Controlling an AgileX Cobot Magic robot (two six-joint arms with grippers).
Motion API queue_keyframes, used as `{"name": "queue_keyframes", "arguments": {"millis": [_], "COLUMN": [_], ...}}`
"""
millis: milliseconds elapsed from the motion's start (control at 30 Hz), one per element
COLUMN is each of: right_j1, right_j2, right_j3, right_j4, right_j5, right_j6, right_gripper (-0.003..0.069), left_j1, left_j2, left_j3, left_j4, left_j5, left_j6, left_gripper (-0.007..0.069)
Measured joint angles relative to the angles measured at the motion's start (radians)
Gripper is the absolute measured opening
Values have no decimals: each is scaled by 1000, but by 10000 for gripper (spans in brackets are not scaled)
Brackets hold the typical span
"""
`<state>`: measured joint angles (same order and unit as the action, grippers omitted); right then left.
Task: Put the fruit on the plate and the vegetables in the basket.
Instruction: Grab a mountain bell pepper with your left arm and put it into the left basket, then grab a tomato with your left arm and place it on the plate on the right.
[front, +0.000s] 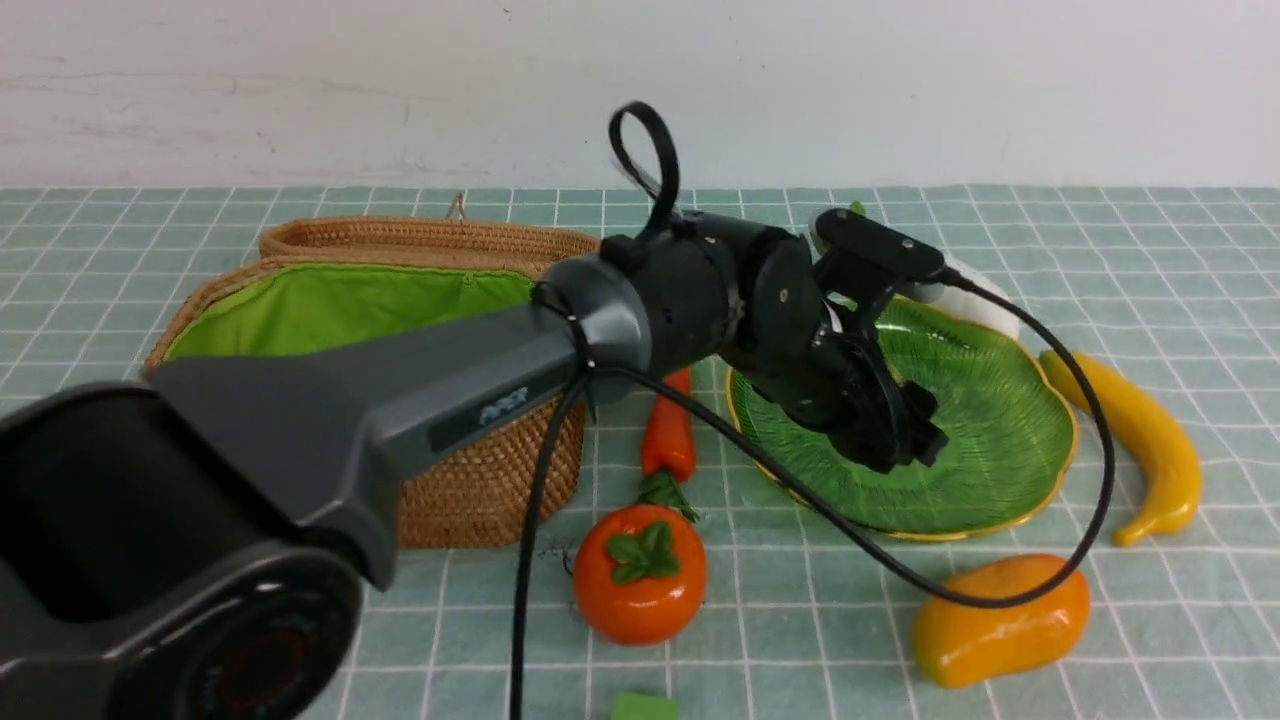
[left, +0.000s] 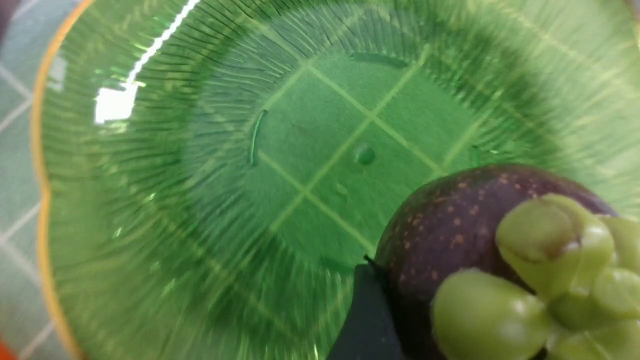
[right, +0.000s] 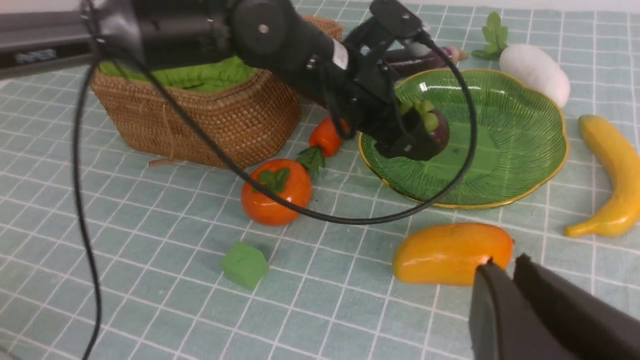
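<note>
Nearest, the right gripper (right: 504, 263), jaws together, held high above the table; then the persimmon (front: 640, 580) with the carrot (front: 668, 430) just behind it; beyond, the left gripper (front: 905, 430) clamped on the mangosteen (right: 435, 127) over the plate (front: 1000, 420), banana (front: 1140, 440) to its right, basket (front: 480, 480) to its left; farthest, the radish (right: 535, 80) and eggplant (right: 415, 60) behind the plate.
</note>
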<state>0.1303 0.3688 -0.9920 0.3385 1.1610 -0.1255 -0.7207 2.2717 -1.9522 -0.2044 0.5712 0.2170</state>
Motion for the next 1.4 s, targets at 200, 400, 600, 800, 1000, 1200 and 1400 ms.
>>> {"name": "queue_keyframes", "arguments": {"millis": [200,400,600,800,1000,1200,1400], "right_j1": [0,0,0,0,0,0,0], "right_j2": [0,0,0,0,0,0,0], "right_j3": [0,0,0,0,0,0,0], "right_j4": [0,0,-1,-3,-16,-34,-62], "right_j5": [7,7,9,10,11,14,20], "right_j6": [-2,-2,-2,-2,-2,-2,-2], "right_gripper": [55,55,57,64,65,70,78], "left_j1": [0,0,0,-14,-98,-233,-249], "left_j2": [87,77,-17,-225,-345,-404,-405], "left_j3": [-61,-62,-62,-63,-44,142,393], "left_j4": [10,7,-16,39,193,388,500], "left_j5": [-14,-11,121,474,649,662,568], "left_j6": [7,8,-2,-196,-256,-397,-479], "left_gripper": [575,666,637,274,-13,-13,58]}}
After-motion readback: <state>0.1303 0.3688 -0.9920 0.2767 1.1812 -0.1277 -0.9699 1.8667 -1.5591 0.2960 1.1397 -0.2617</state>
